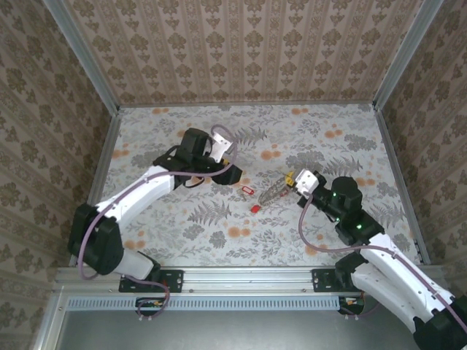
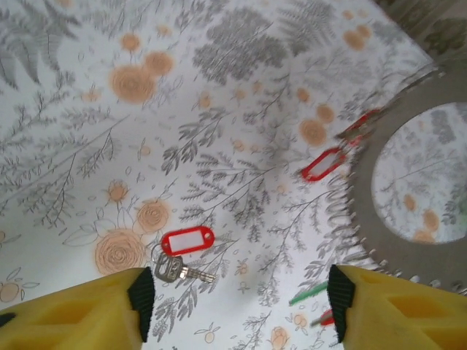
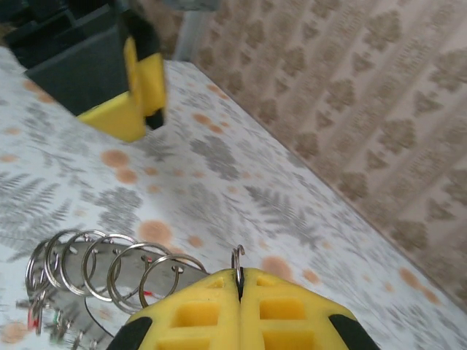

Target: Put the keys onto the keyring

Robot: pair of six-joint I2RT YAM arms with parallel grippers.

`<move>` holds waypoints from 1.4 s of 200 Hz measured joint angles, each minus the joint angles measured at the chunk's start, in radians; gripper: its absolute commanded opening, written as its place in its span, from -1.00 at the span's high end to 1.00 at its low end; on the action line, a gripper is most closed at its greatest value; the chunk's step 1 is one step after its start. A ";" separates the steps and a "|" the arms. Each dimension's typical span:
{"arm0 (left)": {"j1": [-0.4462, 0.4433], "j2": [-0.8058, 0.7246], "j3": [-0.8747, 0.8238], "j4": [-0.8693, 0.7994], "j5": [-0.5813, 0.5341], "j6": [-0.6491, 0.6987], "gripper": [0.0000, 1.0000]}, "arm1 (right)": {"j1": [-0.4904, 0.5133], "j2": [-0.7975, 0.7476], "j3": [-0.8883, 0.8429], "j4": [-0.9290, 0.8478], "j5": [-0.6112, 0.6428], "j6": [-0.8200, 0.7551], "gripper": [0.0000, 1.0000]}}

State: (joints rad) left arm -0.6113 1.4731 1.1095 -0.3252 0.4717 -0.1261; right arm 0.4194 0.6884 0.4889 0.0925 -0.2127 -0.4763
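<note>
The keyring [image 1: 273,192] is a grey toothed plate [image 2: 365,219] carrying a row of wire split rings [image 3: 109,266], and it hangs tilted just above the table's middle. My right gripper [image 3: 239,281] is shut on one small split ring at the keyring's edge. A key with a red tag [image 2: 187,240] and a metal blade lies flat on the table, just ahead of my left gripper's left finger [image 2: 109,313]. A second red-tagged key [image 2: 323,164] hangs from the toothed plate. A green key [image 2: 308,293] hangs from the keyring. My left gripper [image 2: 241,300] is open above the table with nothing between its fingers.
From above, one red key lies between my left gripper [image 1: 235,173] and my right gripper [image 1: 292,180]. Patterned walls [image 1: 248,51] enclose the floral table on three sides. Bare tabletop stretches toward the back wall and the front edge.
</note>
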 measured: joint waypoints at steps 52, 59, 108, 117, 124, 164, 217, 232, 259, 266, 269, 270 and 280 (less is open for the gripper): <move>-0.048 0.205 0.036 -0.076 -0.131 -0.256 0.04 | -0.062 -0.009 0.089 -0.105 0.083 0.000 1.00; -0.044 0.232 0.042 -0.088 -0.136 -0.267 0.07 | -0.063 -0.009 0.092 -0.115 0.085 0.002 1.00; 0.018 0.415 0.140 -0.119 -0.055 -0.288 0.11 | -0.063 -0.009 0.119 -0.192 0.075 0.008 1.00; 0.023 0.441 0.156 -0.118 -0.035 -0.291 0.14 | -0.063 -0.011 0.122 -0.200 0.071 0.008 1.00; 0.024 0.462 0.169 -0.118 -0.019 -0.297 0.20 | -0.063 -0.014 0.122 -0.206 0.070 0.008 1.00; 0.020 0.534 0.215 -0.127 0.004 -0.317 0.27 | -0.063 -0.022 0.125 -0.218 0.048 0.008 1.00; 0.015 0.539 0.229 -0.177 -0.001 -0.319 0.48 | -0.063 -0.027 0.132 -0.232 0.025 0.008 1.00; 0.012 0.539 0.229 -0.181 0.006 -0.320 0.53 | -0.063 -0.027 0.132 -0.232 0.024 0.008 1.00; 0.006 0.544 0.231 -0.191 0.022 -0.318 0.78 | -0.063 -0.027 0.132 -0.230 0.021 0.012 1.00; 0.004 0.549 0.235 -0.196 0.026 -0.316 0.80 | -0.063 -0.027 0.132 -0.229 0.018 0.013 1.00; 0.004 0.550 0.237 -0.196 0.027 -0.315 0.81 | -0.063 -0.027 0.132 -0.228 0.018 0.015 1.00; 0.004 0.551 0.237 -0.197 0.027 -0.315 0.81 | -0.063 -0.027 0.132 -0.228 0.018 0.015 1.00; 0.003 0.556 0.244 -0.200 0.033 -0.314 0.80 | -0.063 -0.027 0.132 -0.225 0.018 0.016 1.00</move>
State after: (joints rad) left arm -0.6083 2.0289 1.3533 -0.5247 0.5049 -0.4400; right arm 0.3569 0.6617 0.6212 -0.1326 -0.1951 -0.4603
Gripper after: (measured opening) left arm 0.101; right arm 0.054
